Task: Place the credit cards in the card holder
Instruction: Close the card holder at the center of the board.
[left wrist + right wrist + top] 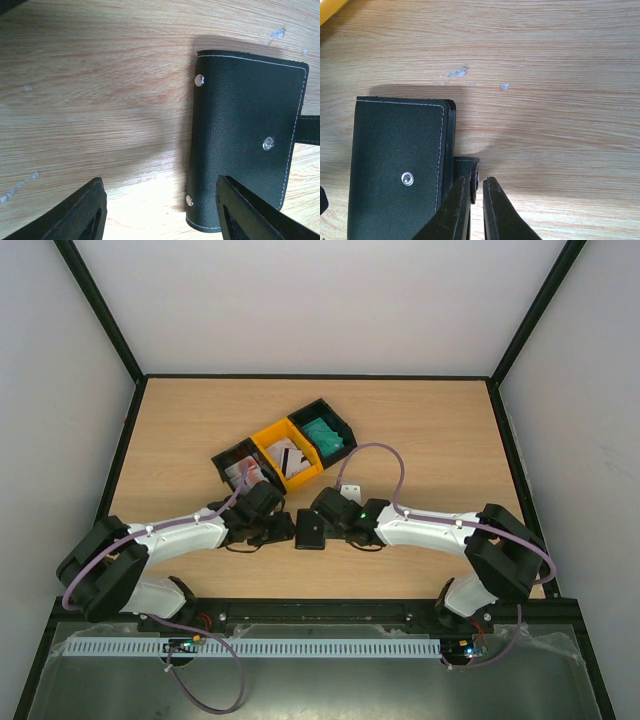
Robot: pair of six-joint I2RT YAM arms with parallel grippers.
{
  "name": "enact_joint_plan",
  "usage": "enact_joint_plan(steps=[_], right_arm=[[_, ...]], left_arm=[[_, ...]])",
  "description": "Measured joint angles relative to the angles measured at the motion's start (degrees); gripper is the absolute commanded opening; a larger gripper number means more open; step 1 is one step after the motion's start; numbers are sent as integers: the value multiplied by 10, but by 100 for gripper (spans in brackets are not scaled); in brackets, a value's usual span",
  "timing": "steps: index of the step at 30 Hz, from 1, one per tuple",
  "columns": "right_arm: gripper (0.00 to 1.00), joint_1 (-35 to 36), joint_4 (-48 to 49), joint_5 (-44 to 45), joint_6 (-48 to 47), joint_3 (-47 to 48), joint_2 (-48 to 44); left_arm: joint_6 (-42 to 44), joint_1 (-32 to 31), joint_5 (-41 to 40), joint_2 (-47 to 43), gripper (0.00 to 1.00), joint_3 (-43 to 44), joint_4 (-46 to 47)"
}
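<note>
Behind the arms three bins stand in a row. One black bin (230,449) has red-and-white credit cards (243,472), the yellow bin (303,477) has white ones, and the other black bin (306,410) has teal ones. The card holder (310,532) lies folded and flat on the table (440,430), between both grippers. The left gripper (160,215) is partly open, with one finger (250,215) over the holder's cover. The right gripper (476,187) is almost closed and pinches the closure tab (465,164).
</note>
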Motion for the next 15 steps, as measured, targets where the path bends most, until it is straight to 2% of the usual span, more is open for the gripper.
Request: enact_joint_plan(steps=[4, 15], right_arm=[[3, 0, 0, -8, -2, 0, 2], [2, 0, 9, -26, -3, 0, 5]], left_arm=[[0, 0, 1, 0, 62, 0, 2], [-2, 0, 6, 0, 62, -2, 5]])
